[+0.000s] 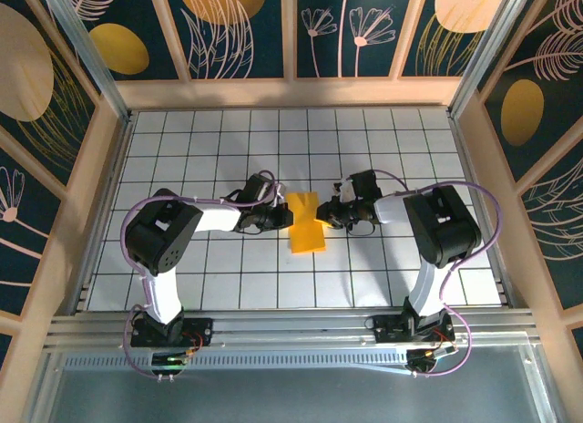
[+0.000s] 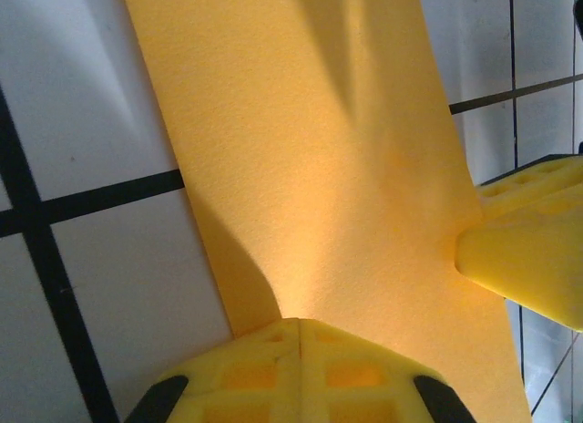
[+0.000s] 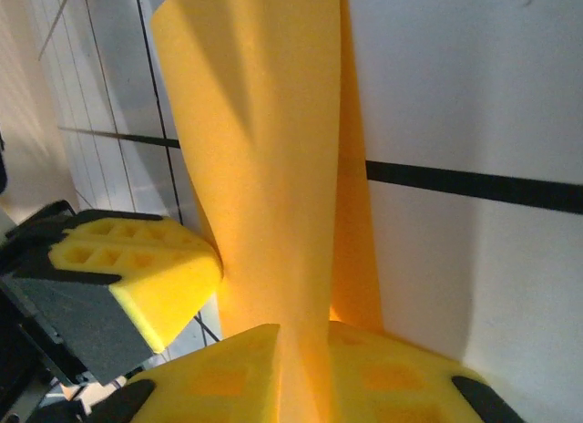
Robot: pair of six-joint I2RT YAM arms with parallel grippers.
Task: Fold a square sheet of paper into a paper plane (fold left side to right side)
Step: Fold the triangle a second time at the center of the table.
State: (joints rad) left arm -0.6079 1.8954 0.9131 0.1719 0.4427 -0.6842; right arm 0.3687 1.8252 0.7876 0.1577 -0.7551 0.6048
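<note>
The square sheet of paper (image 1: pixel 306 227) is orange-yellow and lies mostly flat at the middle of the tiled table (image 1: pixel 228 286). My left gripper (image 1: pixel 282 215) is at its left edge and my right gripper (image 1: pixel 325 213) at its right edge. In the left wrist view the paper (image 2: pixel 319 149) runs up the frame. The left gripper (image 2: pixel 301 324) is shut, pads together, tips against the sheet. In the right wrist view a raised fold of the paper (image 3: pixel 264 149) passes between the pads of my right gripper (image 3: pixel 305 350), which is closing on it.
Wooden walls with dark floral panels (image 1: pixel 55 168) box in the white tiled table. A metal rail (image 1: pixel 291 327) crosses the near edge by both arm bases. The other arm's yellow finger (image 2: pixel 528 259) touches the paper's right edge, and a yellow finger (image 3: pixel 146 277) presses its left.
</note>
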